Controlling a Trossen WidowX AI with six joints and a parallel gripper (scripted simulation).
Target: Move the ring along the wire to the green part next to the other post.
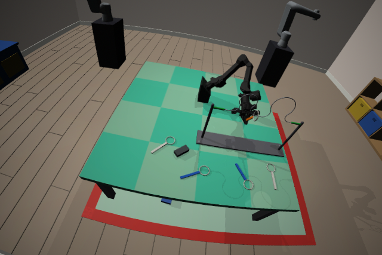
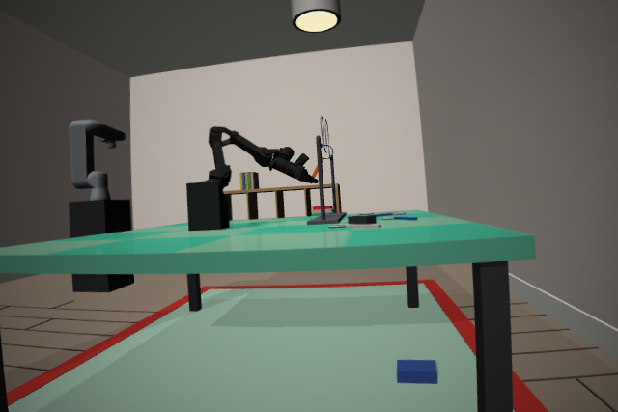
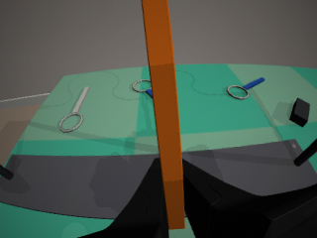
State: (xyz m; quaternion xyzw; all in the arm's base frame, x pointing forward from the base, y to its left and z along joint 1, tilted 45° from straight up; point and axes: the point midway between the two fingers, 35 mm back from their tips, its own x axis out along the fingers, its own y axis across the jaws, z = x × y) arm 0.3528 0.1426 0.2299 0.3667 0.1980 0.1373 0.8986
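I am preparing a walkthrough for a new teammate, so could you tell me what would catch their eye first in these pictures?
Probably the orange handle, a bright bar running up the middle of the wrist view, clamped in the black gripper. From the top, the looping wire strung between two posts at the green table's far right stands out, with spare rings lying nearer the front edge.
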